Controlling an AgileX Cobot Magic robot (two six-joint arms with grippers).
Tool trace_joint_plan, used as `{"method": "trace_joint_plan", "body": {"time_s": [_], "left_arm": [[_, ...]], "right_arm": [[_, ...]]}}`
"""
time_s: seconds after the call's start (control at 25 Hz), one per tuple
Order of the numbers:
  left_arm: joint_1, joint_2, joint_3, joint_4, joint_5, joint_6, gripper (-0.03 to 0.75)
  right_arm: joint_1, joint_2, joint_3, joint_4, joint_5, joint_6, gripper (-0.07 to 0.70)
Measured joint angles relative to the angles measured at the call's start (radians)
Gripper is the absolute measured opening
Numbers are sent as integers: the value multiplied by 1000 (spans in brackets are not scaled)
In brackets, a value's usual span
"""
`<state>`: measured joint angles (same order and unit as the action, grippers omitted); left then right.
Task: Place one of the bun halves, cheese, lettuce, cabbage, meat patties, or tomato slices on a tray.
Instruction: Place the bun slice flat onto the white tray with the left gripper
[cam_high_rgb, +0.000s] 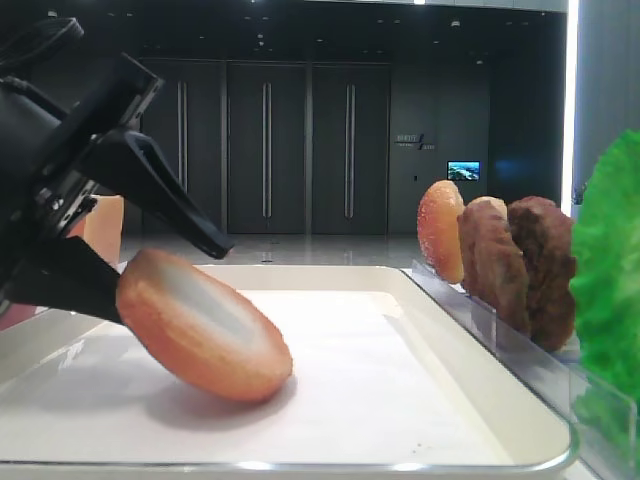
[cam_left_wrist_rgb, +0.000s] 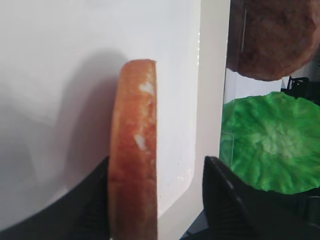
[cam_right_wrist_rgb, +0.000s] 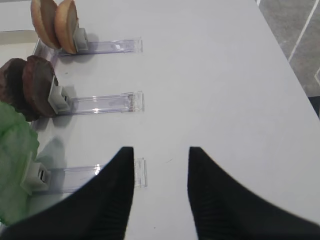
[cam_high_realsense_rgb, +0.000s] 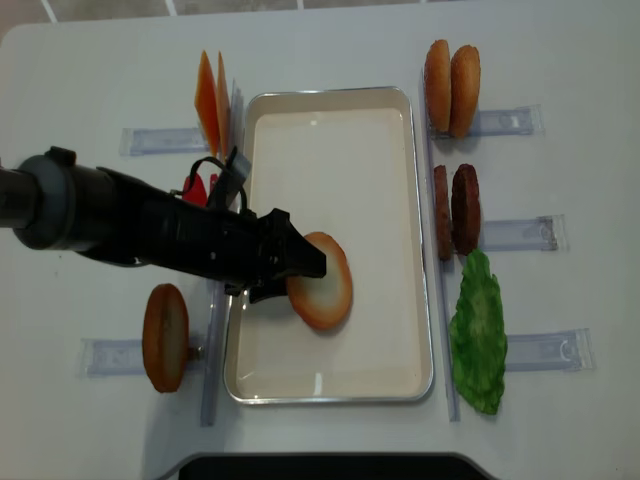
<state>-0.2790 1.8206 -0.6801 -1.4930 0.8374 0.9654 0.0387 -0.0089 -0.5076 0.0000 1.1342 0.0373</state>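
A: Bun half (cam_high_realsense_rgb: 320, 281), where is it now?

B: On the tray (cam_high_realsense_rgb: 330, 375), left of its middle, leaning on one edge rather than lying flat. My left gripper (cam_high_realsense_rgb: 305, 262) sits around it with the jaws spread wide; in the left wrist view one finger is against the bun's side and the other stands clear, so I am not squeezing it. It looks let go, or very nearly.

A: Why tilted?

B: I judge it came in edge-on between my fingers, and my lower finger props it. Once I back out it should tip over onto the tray.

A: And the right gripper (cam_right_wrist_rgb: 160, 165)?

B: Jaws apart, holding nothing, hovering over bare counter (cam_right_wrist_rgb: 215, 75) beside the clear holder strips, out of the way.

A: What else is around?

B: Along the tray's right edge, on the counter: two bun halves (cam_high_realsense_rgb: 450, 75) standing in a holder, two meat patties (cam_high_realsense_rgb: 455, 210), then lettuce (cam_high_realsense_rgb: 478, 335). By the tray's left edge, cheese slices (cam_high_realsense_rgb: 210, 100) towards the far corner and another bun half (cam_high_realsense_rgb: 165, 337) towards the near corner.

A: Risk?

B: Dragging the bun as I withdraw.
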Motion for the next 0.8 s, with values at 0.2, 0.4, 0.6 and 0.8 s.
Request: {"method": "trace_joint_plan", "body": {"time_s": [0.2,0.4,0.6,0.8], "left_arm": [[0,-2,-3,40,-18,-33,401],[0,-15,-3,74,-30,-70,401],[0,-20,-3,81,-38,-79,401],[0,-20,-3,81,-38,-89,401]], "right_arm": [[0,0,0,0,0,0,255],[0,0,0,0,0,0,255],[0,0,0,0,0,0,255],[0,0,0,0,0,0,255]]}}
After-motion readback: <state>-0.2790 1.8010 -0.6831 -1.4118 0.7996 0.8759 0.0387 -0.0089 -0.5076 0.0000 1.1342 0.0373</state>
